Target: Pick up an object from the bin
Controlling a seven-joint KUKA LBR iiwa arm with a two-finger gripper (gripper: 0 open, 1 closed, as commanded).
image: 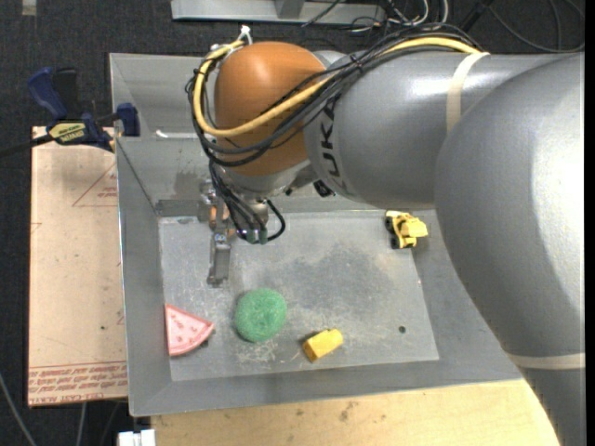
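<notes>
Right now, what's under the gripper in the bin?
Bare bin floor lies under the gripper; the green round pad and pink wedge sit nearer the front. The arm covers the bin's right side.

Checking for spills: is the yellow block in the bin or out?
In: the yellow block lies on the bin floor near the front wall, just right of the green disc.

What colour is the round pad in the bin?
Green; the round pad shows best in the camera view.
</notes>
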